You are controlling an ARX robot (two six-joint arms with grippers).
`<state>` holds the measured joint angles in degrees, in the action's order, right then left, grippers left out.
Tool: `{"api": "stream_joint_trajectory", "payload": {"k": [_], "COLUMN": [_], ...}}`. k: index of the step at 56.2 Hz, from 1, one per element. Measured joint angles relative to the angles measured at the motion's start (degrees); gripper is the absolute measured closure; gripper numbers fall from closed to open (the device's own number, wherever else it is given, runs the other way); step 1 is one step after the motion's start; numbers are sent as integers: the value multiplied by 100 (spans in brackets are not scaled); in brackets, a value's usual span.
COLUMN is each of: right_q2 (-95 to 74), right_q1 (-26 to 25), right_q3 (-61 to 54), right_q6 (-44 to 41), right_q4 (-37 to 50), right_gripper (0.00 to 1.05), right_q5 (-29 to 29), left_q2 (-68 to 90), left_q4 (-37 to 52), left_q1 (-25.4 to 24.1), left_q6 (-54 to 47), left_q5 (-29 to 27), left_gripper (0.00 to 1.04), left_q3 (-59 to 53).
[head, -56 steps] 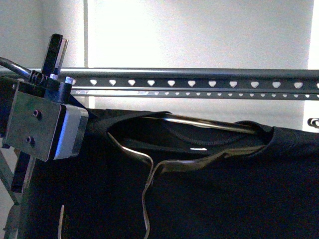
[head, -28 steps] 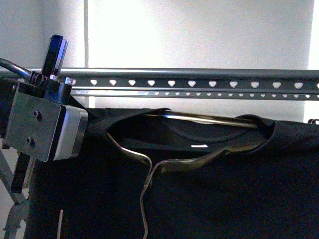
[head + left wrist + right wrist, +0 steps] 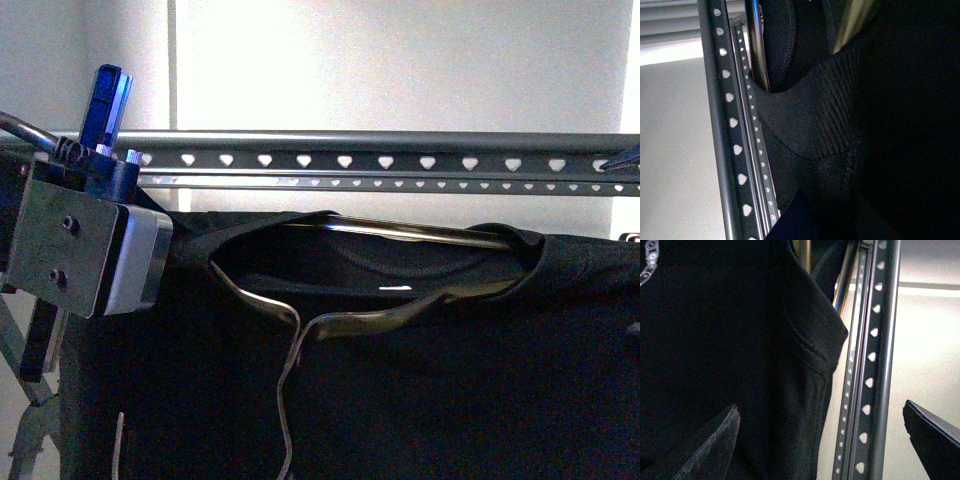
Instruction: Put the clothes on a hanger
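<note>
Blue and glossy, one flat finger of the left gripper (image 3: 106, 98) stands upright above the rack rail (image 3: 400, 150) at the left of the front view. Its partner is out of sight, so I cannot tell whether that gripper is spread or closed. Below the finger sits the boxy mount, a brushed metal plate (image 3: 62, 250) with two dark screws and a pale rounded edge, which overlaps the left shoulder of the T-shirt (image 3: 420, 400).

The right gripper (image 3: 820, 407) is spread wide and grips nothing. In its wrist view one dark, slightly translucent finger (image 3: 712, 447) lies over the black cloth, and the other (image 3: 932, 432) is a dark wedge. The rail and the shirt's stitched sleeve hem (image 3: 812, 347) lie between them.

The T-shirt hangs as a matte black sheet just under the rail. Its ribbed collar (image 3: 810, 125) is stretched over a shiny gold-coloured frame (image 3: 400, 232) — a straight rod on top, a bent flat strip below. The rail is dull dark grey metal, long and level, punched with a row of heart-shaped holes. A thinner strip (image 3: 400, 184) with smaller holes runs beneath it, against a bright pale wall (image 3: 400, 60).
</note>
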<state>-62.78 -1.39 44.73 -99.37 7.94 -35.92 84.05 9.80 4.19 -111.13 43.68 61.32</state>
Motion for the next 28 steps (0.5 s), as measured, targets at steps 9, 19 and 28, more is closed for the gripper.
{"api": "stream_joint_trajectory", "payload": {"k": [9, 19, 28], "right_q2": [-302, -651, -1132], "right_q1": [92, 304, 579], "right_q3": [208, 422, 721], "right_q6": [356, 717, 1132], "right_q4": [120, 267, 479], "right_gripper": [7, 7, 7], "right_q5": [203, 507, 968], "left_q2": [0, 0, 0], "left_q4": [0, 0, 0], "left_q1": [-4, -4, -7], "left_q6": [0, 0, 2], "left_q5": [-2, -9, -31], "left_gripper": [100, 100, 100], "left_q3": [0, 0, 0]}}
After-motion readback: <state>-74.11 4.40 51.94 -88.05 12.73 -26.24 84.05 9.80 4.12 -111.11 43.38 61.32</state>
